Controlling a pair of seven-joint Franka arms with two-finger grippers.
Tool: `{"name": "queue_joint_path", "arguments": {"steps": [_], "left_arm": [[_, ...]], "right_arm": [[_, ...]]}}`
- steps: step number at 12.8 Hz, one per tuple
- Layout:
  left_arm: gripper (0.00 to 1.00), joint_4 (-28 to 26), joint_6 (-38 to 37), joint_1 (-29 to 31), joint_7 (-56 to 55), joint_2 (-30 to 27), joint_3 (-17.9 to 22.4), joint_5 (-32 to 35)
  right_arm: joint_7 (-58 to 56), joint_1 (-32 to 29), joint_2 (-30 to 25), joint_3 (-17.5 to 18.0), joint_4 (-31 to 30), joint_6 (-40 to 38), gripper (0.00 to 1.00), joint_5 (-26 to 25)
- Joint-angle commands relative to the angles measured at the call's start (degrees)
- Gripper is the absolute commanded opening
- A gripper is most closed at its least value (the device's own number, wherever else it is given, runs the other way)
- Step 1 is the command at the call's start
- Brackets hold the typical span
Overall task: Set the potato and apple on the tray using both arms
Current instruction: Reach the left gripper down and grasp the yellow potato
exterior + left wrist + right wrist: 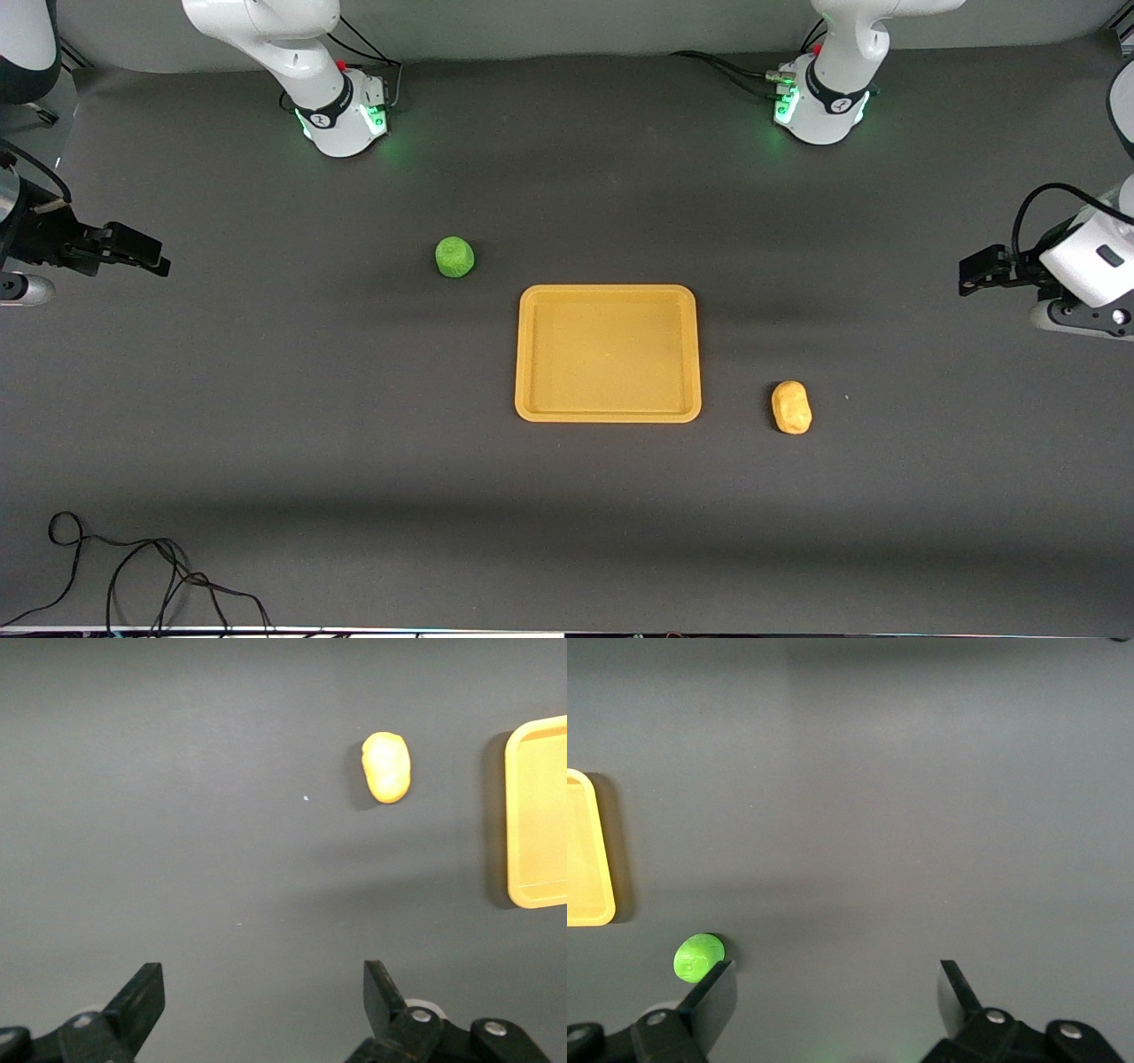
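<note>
The yellow-orange tray (608,412) lies empty at the middle of the table. The green apple (454,257) sits on the mat toward the right arm's end, farther from the front camera than the tray. The potato (791,407) lies beside the tray toward the left arm's end, level with its nearer edge. My left gripper (967,273) hangs open and empty over the mat at its end of the table, well away from the potato (387,767). My right gripper (158,260) hangs open and empty at its end, well away from the apple (698,957). The tray's edge shows in both wrist views (536,811) (585,850).
A loose black cable (133,567) lies on the mat at the corner nearest the front camera, toward the right arm's end. The two arm bases (347,111) (819,106) stand with green lights along the table's edge farthest from the front camera.
</note>
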Motion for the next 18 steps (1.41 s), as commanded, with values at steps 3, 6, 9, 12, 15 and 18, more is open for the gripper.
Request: {"name": "queue_joint_path", "arguments": {"steps": [3,6,9,12,15,18], "left_arm": [[1.0,0.16,5.19,-4.41,-3.07,6.64,-0.59,-5.19],[1.0,0.25,9.57,-9.95,-10.26,14.28,-0.68,-4.58],[1.0,0.33,19.16,-10.84,-9.67,22.28,-1.64,-5.28],[1.0,1.91,22.77,-12.33,-12.37,27.12,-1.82,-5.37],[1.0,2.17,26.2,-12.07,-13.27,30.73,-1.47,-4.4],[0.99,2.18,36.29,-11.72,-12.91,36.0,-1.47,-4.4]], "right_arm": [[-0.41,0.12,-0.04,-0.29,1.15,-1.31,1.0,0.74],[-0.41,0.12,-0.13,-0.29,1.15,-1.31,1.0,0.74],[-0.5,0.12,-0.21,-0.29,1.23,-1.31,1.0,0.74],[-0.41,0.12,0.05,-0.29,1.15,-1.31,1.0,0.92],[-0.06,0.82,0.57,0.15,1.15,-1.31,1.0,1.79],[0.9,4.23,0.67,0.15,-0.69,-0.61,1.0,4.7]]}}
